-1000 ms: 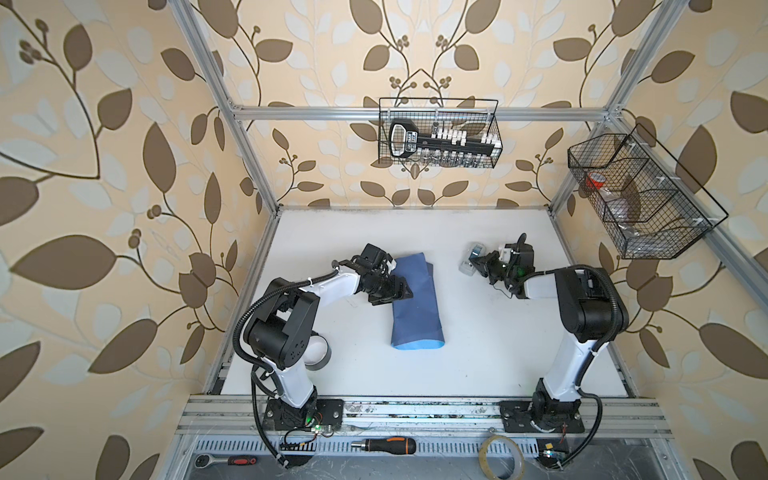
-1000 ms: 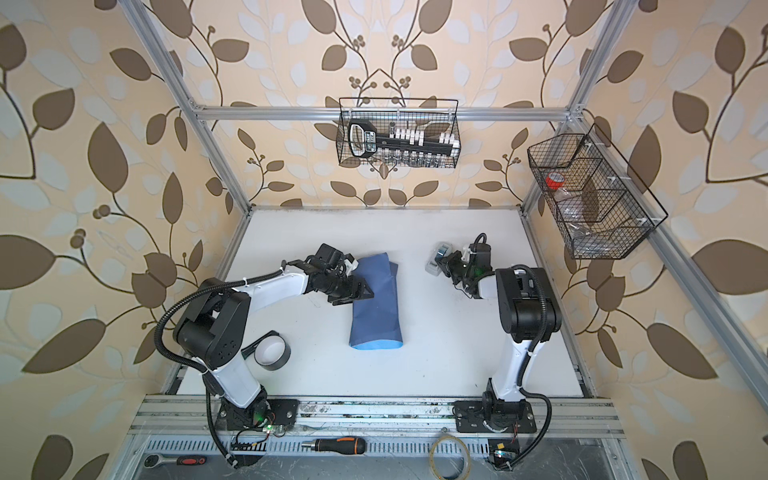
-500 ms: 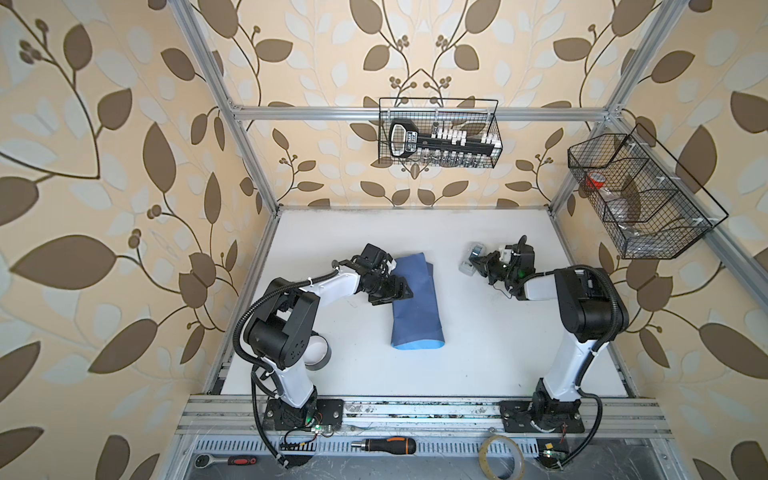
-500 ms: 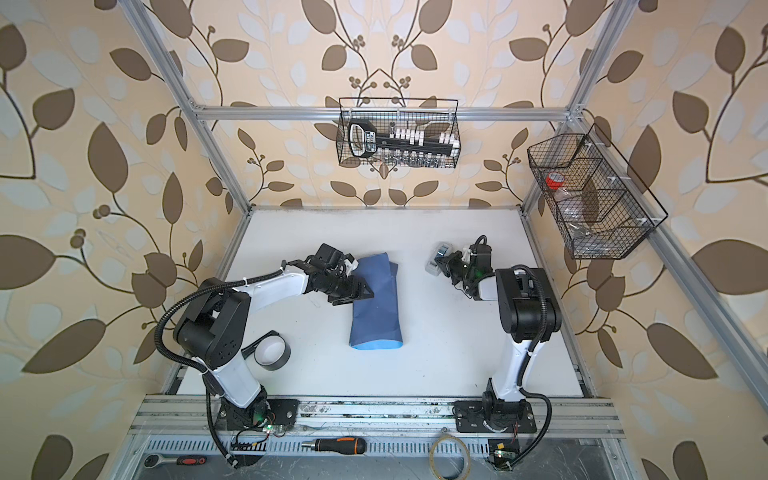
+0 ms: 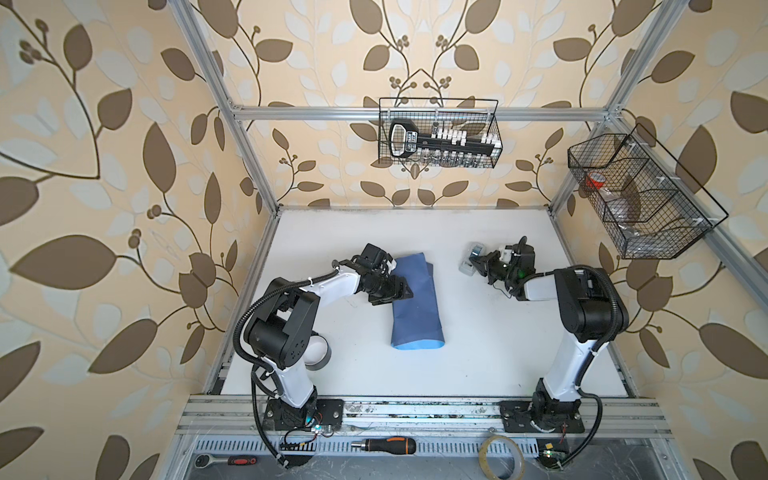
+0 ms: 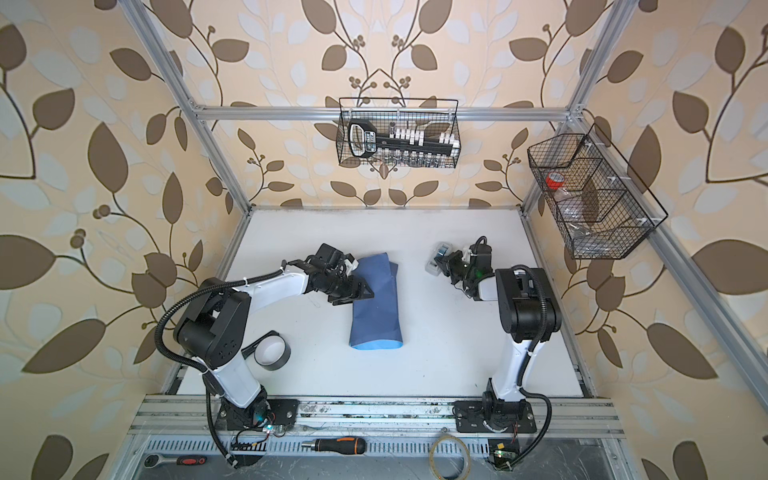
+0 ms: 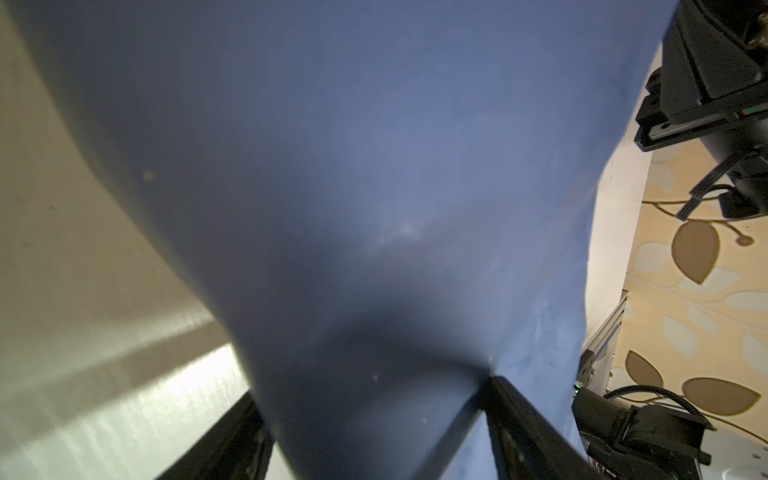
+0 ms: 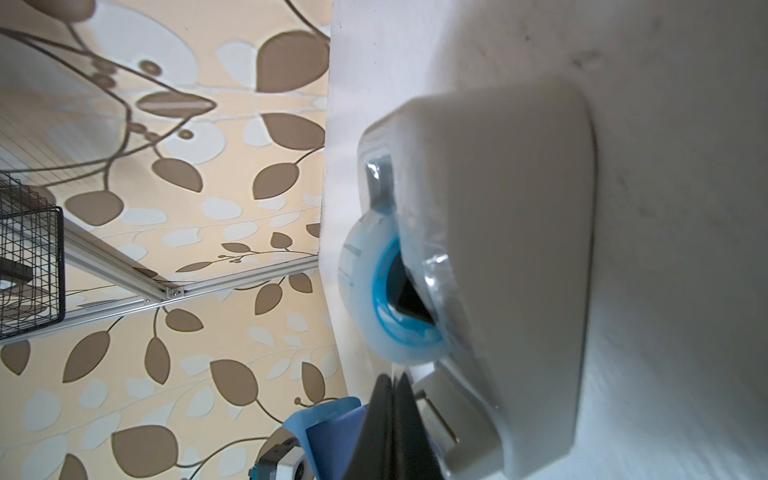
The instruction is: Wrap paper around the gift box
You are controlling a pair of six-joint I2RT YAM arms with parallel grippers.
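The paper [image 5: 417,307] [image 6: 376,307] lies mid-table as a long folded bundle, dusky blue outside with a light-blue rim at its near end. The gift box is hidden. My left gripper [image 5: 405,291] [image 6: 365,291] is at the bundle's left edge. In the left wrist view its jaws [image 7: 372,390] stand wide with the paper [image 7: 374,187] filling the gap, and both fingers touch it. My right gripper [image 5: 473,262] [image 6: 438,261] is shut, its tips [image 8: 392,378] against the grey tape dispenser [image 8: 498,249] [image 5: 467,266]. Whether tape is pinched does not show.
A black tape roll [image 5: 318,353] lies by the left arm's base. Wire baskets hang on the back wall [image 5: 438,133] and the right wall [image 5: 640,199]. A screwdriver [image 5: 384,445], a clear tape roll [image 5: 500,457] and a ratchet [image 5: 226,460] lie in front of the rail.
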